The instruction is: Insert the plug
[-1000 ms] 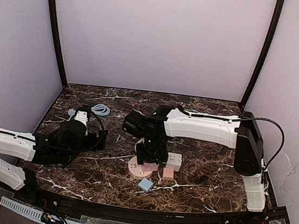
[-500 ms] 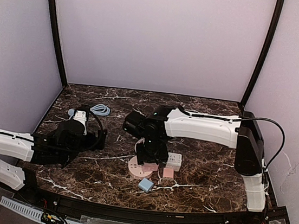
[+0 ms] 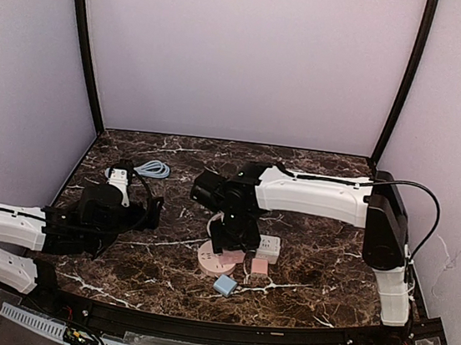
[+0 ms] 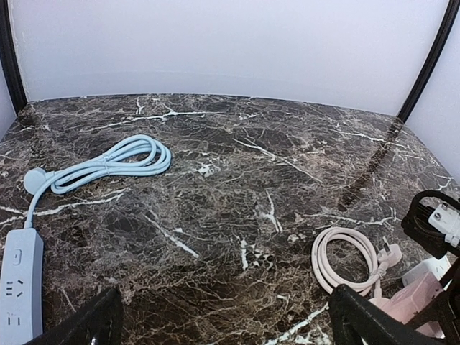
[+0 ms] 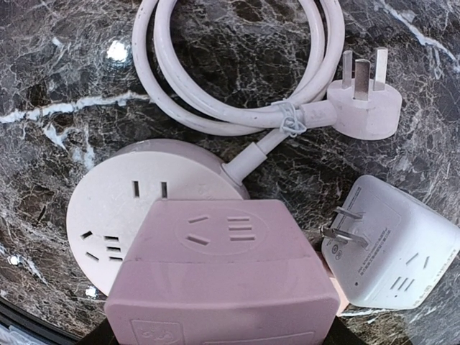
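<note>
Right tool [image 3: 231,238] looks clamped on the pink cube adapter [image 5: 223,284] (pads hidden), round socket [image 5: 115,215] on the desk directly below the tool but slightly off-centre, insertion axis straight down; left tool [image 4: 230,327] spread, well apart.

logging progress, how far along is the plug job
Done: the right gripper holds the pink cube adapter. In hand: it hangs over the round pink socket. Left: pushing it home; how deep it sits is hidden. The left gripper is open, idle.
</note>
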Robot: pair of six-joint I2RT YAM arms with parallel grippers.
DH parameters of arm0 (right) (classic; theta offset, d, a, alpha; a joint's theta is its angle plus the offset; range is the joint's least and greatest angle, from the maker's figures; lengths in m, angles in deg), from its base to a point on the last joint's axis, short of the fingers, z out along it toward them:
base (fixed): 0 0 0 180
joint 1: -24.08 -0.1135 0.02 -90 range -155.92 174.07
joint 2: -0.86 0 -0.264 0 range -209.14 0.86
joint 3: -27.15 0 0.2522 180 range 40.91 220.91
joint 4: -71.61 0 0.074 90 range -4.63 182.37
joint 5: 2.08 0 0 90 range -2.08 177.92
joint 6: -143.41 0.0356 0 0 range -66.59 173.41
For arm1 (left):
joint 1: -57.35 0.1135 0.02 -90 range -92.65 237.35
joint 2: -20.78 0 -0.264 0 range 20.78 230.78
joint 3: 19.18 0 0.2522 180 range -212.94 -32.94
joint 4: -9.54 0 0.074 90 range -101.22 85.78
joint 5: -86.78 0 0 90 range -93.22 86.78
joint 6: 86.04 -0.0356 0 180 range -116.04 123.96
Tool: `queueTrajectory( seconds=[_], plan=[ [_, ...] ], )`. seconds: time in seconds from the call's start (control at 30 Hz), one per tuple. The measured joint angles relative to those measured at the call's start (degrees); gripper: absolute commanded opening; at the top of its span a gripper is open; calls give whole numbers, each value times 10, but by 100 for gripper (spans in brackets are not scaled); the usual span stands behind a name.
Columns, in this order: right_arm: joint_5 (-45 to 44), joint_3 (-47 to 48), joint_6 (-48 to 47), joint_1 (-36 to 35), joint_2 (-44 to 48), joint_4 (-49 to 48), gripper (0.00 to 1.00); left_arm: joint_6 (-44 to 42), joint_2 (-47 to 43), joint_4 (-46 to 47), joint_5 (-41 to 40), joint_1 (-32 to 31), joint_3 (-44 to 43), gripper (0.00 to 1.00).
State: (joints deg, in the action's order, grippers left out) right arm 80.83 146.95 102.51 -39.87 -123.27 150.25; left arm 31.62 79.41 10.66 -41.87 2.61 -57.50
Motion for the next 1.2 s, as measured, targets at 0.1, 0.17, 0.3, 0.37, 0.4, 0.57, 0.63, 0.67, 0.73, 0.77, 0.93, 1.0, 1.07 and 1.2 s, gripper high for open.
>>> queueTrajectory(
  seconds=[0.1,0.17,0.3,0.37,0.4,0.57,0.63,0.67,0.73,0.77,0.93,1.0,1.07,1.2],
  plan=[
    [4,-4,-9,2,1,-12,86,0,-3,1,2,0,2,100],
    [10,-11,-12,2,-2,-30,94,0,-5,1,3,0,3,100],
    [11,-14,-14,3,-4,-45,99,0,-8,1,4,0,5,100],
    [10,-14,-16,3,-4,-51,99,0,-10,1,5,0,6,100],
    [10,-14,-17,3,-4,-52,99,0,-12,1,5,0,7,100],
    [6,-4,-25,3,-4,-51,99,-4,-13,4,8,0,8,100],
    [3,6,-35,3,-4,-49,99,-5,-13,5,11,0,9,100],
    [-1,11,-40,3,-3,-47,99,-6,-13,6,13,0,10,100],
    [-15,15,-53,4,4,-47,99,-8,-13,7,18,0,11,100],
    [-24,14,-60,4,12,-47,99,-9,-14,7,21,0,11,100],
    [-62,-42,-81,3,97,-67,98,-16,-27,8,51,0,11,97],
    [-75,-78,-86,3,147,-75,98,-17,-33,9,66,0,11,95],
    [-86,-113,-85,0,188,-84,98,-19,-35,9,77,-3,11,94],
    [-102,-195,-69,-6,242,-97,95,-25,-31,4,94,-22,6,93]
  ],
)
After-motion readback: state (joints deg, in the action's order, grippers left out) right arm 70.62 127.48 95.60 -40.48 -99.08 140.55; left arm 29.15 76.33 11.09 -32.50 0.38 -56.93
